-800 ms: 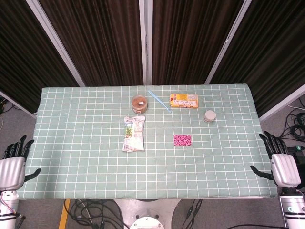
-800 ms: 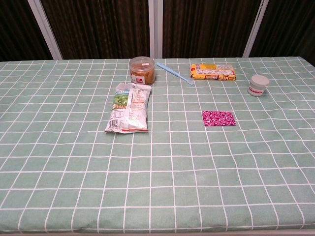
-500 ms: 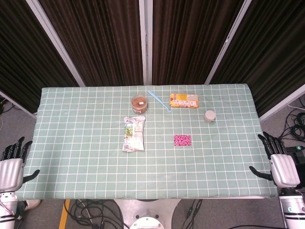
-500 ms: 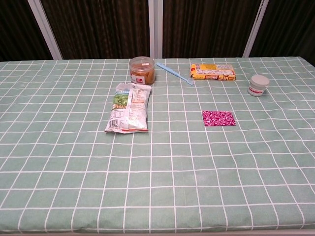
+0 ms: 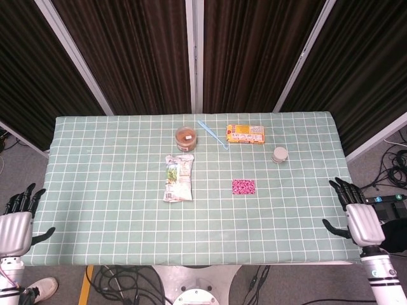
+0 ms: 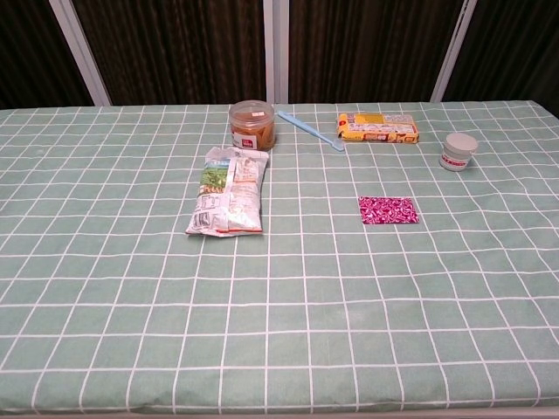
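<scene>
Left hand [image 5: 14,227]: seen in the head view only, off the near left corner of the table [image 5: 95,190]. Fingers straight and spread, pointing away from the robot, thumb out to the side over the cloth edge. Holds nothing, touches nothing.

Right hand [image 5: 361,219]: head view only, at the near right corner of the table, over the edge of the cloth. Fingers apart and extended, thumb sticking out toward the table's middle. Empty. Nearest items to it are the small white jar [image 5: 280,154] and the pink patterned packet [image 5: 243,187], both well apart from it.

Table covered with a green cloth with a white grid. Items sit in the middle and far half:
- Snack bag [image 5: 178,177], lying flat, long axis running away from the robot, left of centre.
- Round tub with a clear lid [image 5: 186,136], upright, just beyond the far end of the snack bag.
- Light blue stick-like utensil [image 5: 213,134], lying diagonally between the tub and the yellow-orange box [image 5: 245,133]; type not clear.
- Yellow-orange box lies flat near the far edge.
- Small white jar upright, to the right of the box and nearer.
- Pink patterned packet flat, right of the snack bag.

Chest view shows the same items, no hand in frame.
</scene>
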Robot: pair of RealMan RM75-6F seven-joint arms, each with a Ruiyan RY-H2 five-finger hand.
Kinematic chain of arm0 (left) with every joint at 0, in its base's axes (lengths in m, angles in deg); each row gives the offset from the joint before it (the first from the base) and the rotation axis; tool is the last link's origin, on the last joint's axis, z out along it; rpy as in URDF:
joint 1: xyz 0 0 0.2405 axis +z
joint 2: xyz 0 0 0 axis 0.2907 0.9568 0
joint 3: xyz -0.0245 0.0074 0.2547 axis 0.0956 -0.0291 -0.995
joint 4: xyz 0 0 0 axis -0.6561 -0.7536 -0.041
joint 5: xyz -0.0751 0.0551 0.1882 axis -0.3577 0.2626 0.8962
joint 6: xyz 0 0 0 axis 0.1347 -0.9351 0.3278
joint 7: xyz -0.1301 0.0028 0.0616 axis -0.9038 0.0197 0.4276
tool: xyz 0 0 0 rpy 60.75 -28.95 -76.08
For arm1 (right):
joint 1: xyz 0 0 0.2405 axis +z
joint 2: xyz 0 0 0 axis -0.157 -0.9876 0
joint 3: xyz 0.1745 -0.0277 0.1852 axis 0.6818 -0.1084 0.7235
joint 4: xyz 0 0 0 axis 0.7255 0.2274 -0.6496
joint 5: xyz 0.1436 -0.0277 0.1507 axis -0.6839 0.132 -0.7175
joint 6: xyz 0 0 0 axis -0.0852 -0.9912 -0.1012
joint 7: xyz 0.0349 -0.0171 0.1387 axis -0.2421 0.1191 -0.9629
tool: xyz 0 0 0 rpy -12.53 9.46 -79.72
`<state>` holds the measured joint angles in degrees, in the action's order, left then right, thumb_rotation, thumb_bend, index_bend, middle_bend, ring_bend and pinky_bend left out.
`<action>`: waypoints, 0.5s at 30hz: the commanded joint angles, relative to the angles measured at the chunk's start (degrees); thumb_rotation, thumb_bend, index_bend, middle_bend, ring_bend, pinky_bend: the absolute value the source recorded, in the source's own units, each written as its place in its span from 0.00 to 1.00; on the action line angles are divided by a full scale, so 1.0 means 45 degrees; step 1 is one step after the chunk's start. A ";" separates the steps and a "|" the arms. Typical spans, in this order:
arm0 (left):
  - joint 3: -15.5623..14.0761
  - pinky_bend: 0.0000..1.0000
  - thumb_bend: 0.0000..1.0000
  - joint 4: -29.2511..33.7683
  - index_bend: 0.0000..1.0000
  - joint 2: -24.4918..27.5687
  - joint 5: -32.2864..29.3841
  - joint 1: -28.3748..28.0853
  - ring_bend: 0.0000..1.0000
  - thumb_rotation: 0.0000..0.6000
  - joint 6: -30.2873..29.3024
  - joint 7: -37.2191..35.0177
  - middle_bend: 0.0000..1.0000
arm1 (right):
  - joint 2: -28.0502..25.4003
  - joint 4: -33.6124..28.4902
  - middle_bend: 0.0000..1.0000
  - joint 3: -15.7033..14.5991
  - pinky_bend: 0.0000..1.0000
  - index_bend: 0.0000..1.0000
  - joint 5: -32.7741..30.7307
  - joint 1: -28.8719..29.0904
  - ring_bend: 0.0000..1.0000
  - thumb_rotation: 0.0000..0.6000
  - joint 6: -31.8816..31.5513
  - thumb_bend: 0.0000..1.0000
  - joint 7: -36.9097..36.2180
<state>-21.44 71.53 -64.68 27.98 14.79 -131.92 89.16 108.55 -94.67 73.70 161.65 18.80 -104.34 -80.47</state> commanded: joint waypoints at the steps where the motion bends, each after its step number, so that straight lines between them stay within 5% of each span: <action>1: -0.0029 0.15 0.09 -0.0009 0.19 0.0005 0.0008 0.0034 0.14 1.00 -0.0001 -0.0043 0.15 | 0.0448 -0.0238 0.04 0.0209 0.00 0.04 -0.0566 0.0968 0.00 0.65 0.1573 0.27 0.0309; 4: -0.0053 0.15 0.09 -0.0010 0.19 0.0020 -0.0035 0.0079 0.14 1.00 0.0014 -0.0065 0.15 | 0.0781 -0.0295 0.02 0.0497 0.00 0.05 -0.1124 0.1785 0.00 0.32 0.2842 0.36 0.0419; 7: -0.0052 0.15 0.09 -0.0015 0.19 0.0020 -0.0039 0.0123 0.14 1.00 -0.0029 -0.0091 0.15 | 0.1323 -0.0004 0.00 0.0784 0.00 0.11 -0.1736 0.2528 0.00 0.09 0.3745 0.41 0.1201; 10: -0.0062 0.14 0.09 -0.0039 0.19 0.0023 -0.0067 0.0154 0.14 1.00 -0.0014 -0.0117 0.15 | 0.1950 0.0385 0.00 0.1001 0.00 0.22 -0.2371 0.3168 0.00 0.01 0.4424 0.46 0.2046; 15: -0.0066 0.14 0.09 -0.0091 0.19 -0.0009 -0.0057 0.0156 0.14 1.00 0.0032 -0.0169 0.15 | 0.2943 0.1137 0.00 0.1145 0.00 0.24 -0.3215 0.4045 0.00 0.00 0.5312 0.49 0.3090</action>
<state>-21.74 71.12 -64.73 27.72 15.49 -131.78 88.40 120.19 -91.01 78.28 148.67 35.73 -82.00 -68.10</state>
